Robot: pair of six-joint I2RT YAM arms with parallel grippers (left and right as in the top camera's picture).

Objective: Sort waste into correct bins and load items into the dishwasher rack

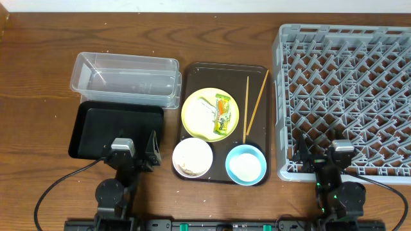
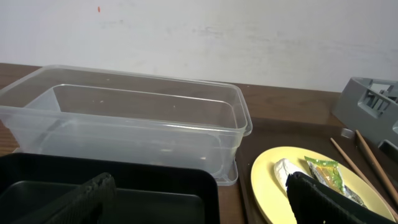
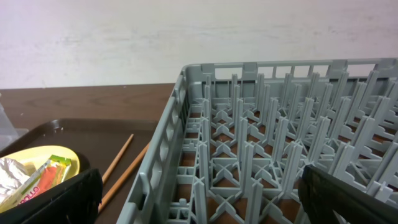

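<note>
- The left arm [image 1: 115, 191] was black, with round parts.
- The right arm [image 1: 340, 197] was black too, and tiny green lights [image 1: 332, 188] glowed on it.
- A left grey block [image 1: 122, 145] and a right grey block [image 1: 342, 149] sat on top of the arms.
- A thin black left cable [image 1: 64, 178] and right cable [image 1: 385, 184] curled out sideways.
- The left gripper [image 2: 208, 199] had thick black fingers [image 2: 323, 199] with a rough, bumpy skin.
- The right gripper [image 3: 199, 198] had the same dark fingers [image 3: 59, 199].
</note>
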